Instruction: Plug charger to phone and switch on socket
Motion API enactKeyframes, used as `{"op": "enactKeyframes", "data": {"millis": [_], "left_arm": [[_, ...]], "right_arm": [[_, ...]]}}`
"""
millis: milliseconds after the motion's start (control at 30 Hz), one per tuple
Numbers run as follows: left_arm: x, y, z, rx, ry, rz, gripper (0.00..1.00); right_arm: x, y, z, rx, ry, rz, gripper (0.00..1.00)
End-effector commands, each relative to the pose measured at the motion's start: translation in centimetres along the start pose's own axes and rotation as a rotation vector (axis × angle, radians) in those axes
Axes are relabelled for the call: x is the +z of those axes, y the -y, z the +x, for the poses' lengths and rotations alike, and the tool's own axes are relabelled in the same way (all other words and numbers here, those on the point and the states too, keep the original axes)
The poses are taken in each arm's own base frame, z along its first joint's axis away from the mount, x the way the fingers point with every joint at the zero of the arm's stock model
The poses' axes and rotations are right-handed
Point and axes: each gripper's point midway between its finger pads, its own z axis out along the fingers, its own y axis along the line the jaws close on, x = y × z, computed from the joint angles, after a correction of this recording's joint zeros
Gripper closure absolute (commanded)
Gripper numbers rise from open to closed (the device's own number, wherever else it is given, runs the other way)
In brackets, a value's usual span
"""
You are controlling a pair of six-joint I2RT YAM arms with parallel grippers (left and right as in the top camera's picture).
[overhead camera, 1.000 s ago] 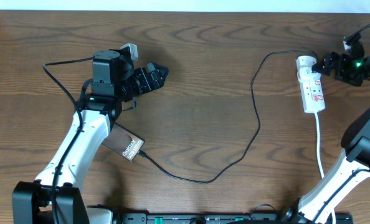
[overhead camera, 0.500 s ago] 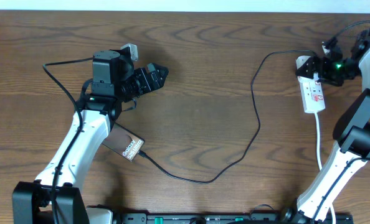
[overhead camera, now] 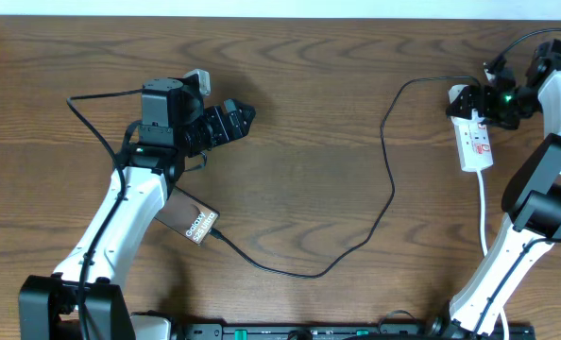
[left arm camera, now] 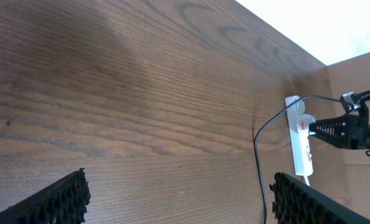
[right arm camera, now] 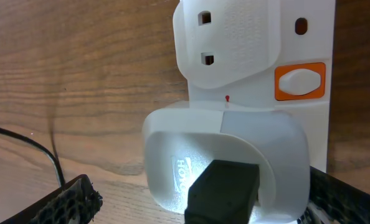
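The phone [overhead camera: 194,223], a dark slab with white lettering, lies at the front left, partly under my left arm. The charger [overhead camera: 390,185], a thin black cable, has one end at the phone's right corner; I cannot tell if it is seated there. It loops right and up to the socket [overhead camera: 475,138], a white power strip. My left gripper [overhead camera: 243,115] hangs open above bare wood, well away from the phone. My right gripper [overhead camera: 471,102] is open over the socket's far end. Its fingers [right arm camera: 73,200] straddle the white plug head [right arm camera: 172,143], near an orange switch [right arm camera: 300,81].
The socket's white cord [overhead camera: 484,222] runs toward the front edge along my right arm. In the left wrist view the socket [left arm camera: 300,146] and the charger cable [left arm camera: 260,168] sit far off by the table's edge. A black cable [overhead camera: 92,118] loops beside the left arm.
My right gripper has swung left from beside the socket to over its far end. The left arm, the phone and the charger have not moved.
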Motion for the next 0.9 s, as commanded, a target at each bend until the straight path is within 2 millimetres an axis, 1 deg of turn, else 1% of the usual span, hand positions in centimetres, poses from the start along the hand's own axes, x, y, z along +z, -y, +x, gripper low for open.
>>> {"op": "enactKeyframes", "data": {"millis": [0, 67, 467, 567, 867], "left_arm": [[-0.7, 1.1, -1.0, 0.042, 0.031, 0.011, 0.09], [-0.7, 1.1, -1.0, 0.042, 0.031, 0.011, 0.09], [-0.7, 1.1, -1.0, 0.042, 0.031, 0.011, 0.09], [-0.7, 1.1, -1.0, 0.042, 0.031, 0.011, 0.09], [-0.7, 1.1, -1.0, 0.042, 0.03, 0.01, 0.09]], "right_arm": [[0.9, -0.4, 0.5, 0.018, -0.034, 0.016, 0.04], [0.9, -0.1, 0.5, 0.037, -0.036, 0.034, 0.04], [0.9, 0.0, 0.6, 0.066, -0.042, 0.04, 0.03], [0.9, -0.3, 0.8, 0.072, -0.046, 0.026, 0.03], [0.9, -2.2, 0.3, 0.072, -0.026, -0.076, 0.02]]}}
